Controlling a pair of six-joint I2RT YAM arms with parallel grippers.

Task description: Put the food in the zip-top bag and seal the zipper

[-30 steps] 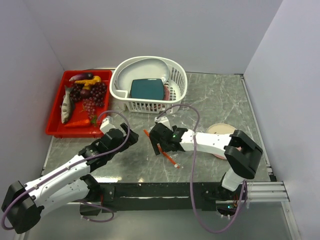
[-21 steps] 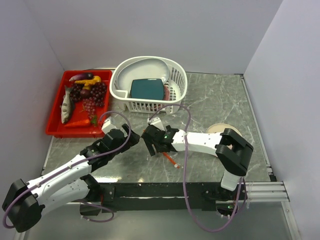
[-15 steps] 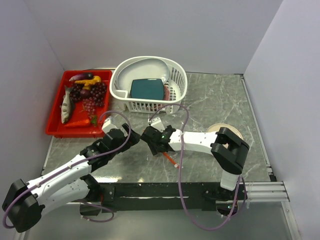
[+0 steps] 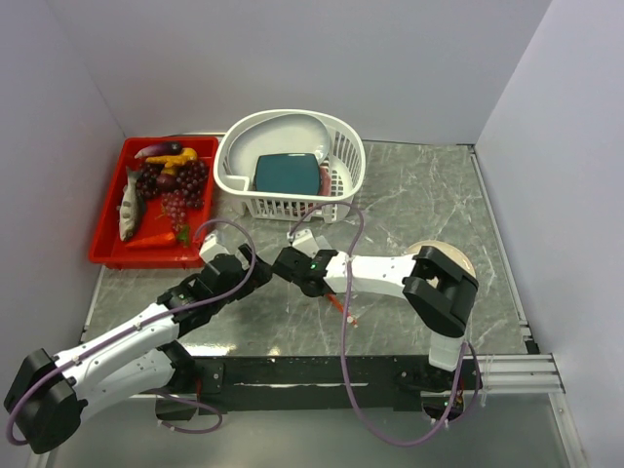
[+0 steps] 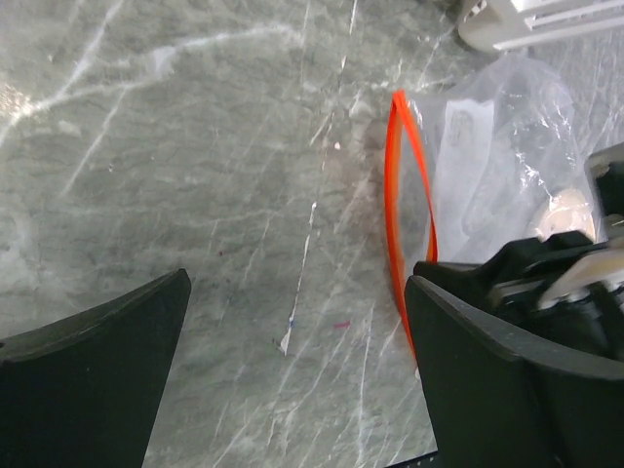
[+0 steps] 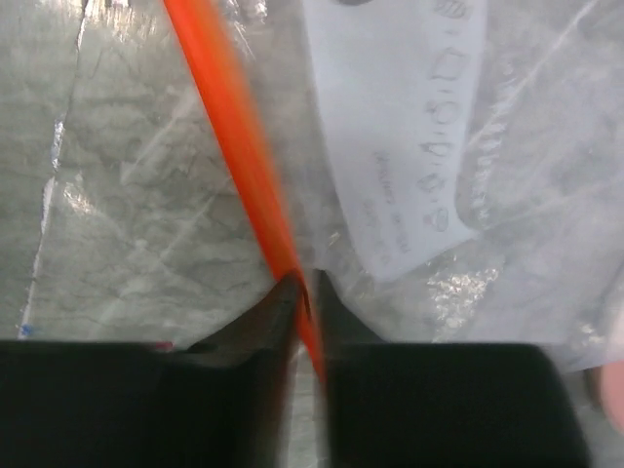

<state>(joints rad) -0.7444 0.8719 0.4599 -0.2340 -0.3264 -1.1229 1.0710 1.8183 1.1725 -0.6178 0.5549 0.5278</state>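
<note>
Right tool (image 6: pixel 306 285) seemingly pinching zipper (image 6: pixel 232 132)

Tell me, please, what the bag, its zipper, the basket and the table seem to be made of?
Bag: thin clear plastic film, glossy; it crinkles and is see-through.
Zipper: orange plastic strip, smooth, probably stiffer than the film.
Basket: white moulded plastic, likely rigid, with slotted walls.
Table: grey veined, marble-like surface; stone or printed laminate, cannot tell.

Premises appeared to be a robotics test cell: plain pale walls (image 4: pixel 292 58) enclosed a marble-patterned table (image 4: pixel 429 195), with robot arms (image 4: pixel 107 356) bolted to a black rail (image 4: pixel 292 375).
</note>
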